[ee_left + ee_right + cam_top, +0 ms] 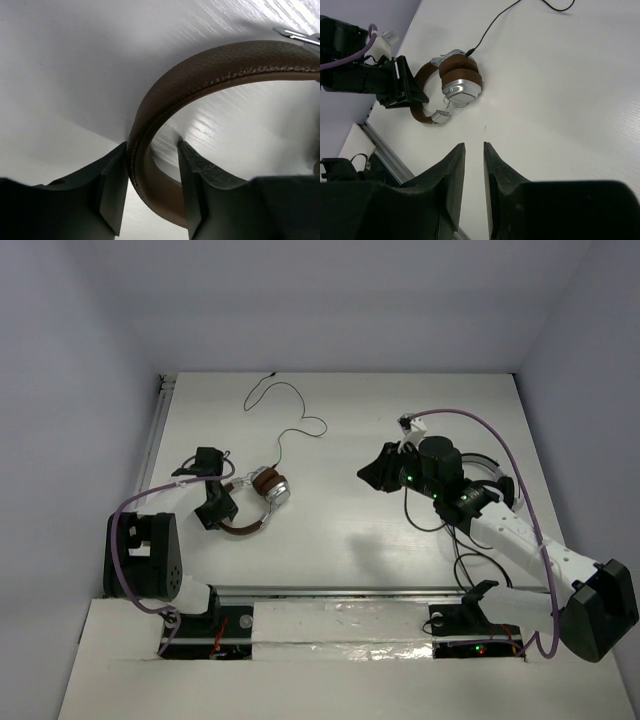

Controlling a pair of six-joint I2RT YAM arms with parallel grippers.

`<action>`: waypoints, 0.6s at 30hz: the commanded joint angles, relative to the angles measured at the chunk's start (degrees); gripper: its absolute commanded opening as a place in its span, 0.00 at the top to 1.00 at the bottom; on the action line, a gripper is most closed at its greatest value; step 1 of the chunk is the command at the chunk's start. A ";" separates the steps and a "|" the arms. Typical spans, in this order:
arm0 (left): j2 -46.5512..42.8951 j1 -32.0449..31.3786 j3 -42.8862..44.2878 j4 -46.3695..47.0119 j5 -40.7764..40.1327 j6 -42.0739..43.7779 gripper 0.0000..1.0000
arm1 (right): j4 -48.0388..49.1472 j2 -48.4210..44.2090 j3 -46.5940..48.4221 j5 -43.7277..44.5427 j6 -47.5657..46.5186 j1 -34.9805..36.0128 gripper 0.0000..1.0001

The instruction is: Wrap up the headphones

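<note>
The white counter [350, 540] carried all items observed. The left arm [150, 550] reached forward along the left side. The right arm [520, 540] extended from the near right corner toward the counter's middle. A second headset [497, 462], white-banded, lay largely hidden beneath the right arm, and its details could not be made out. The headphones [268, 488] lay on the left half of the counter, well apart from the right arm. Their brown ear pads and silver cups were folded against each other, and the brown headband curved toward the left arm. The left gripper [152, 165] straddled that headband. One finger [112, 190] lay against the band's outer face, while bare counter showed between the band and the other finger, so the jaws stood apart and were not clamped. The right gripper [474, 150] hung above bare counter to the right of the headphones, its jaws a narrow slit apart with nothing between them. The thin black cable [290, 420] ran from the ear cups in loose curves toward the far edge of the counter.
</note>
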 commanded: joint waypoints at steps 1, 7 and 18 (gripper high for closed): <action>2.86 -0.47 -0.66 2.05 2.17 2.26 0.62 | 4.49 0.22 1.36 0.23 -0.69 0.41 0.72; 2.44 -0.99 -0.13 4.86 11.81 7.43 1.00 | 4.75 2.50 2.32 0.76 -1.48 0.41 0.72; -12.23 -3.54 8.73 6.72 32.56 11.14 1.00 | 3.72 16.97 23.63 -8.01 -21.64 0.41 0.41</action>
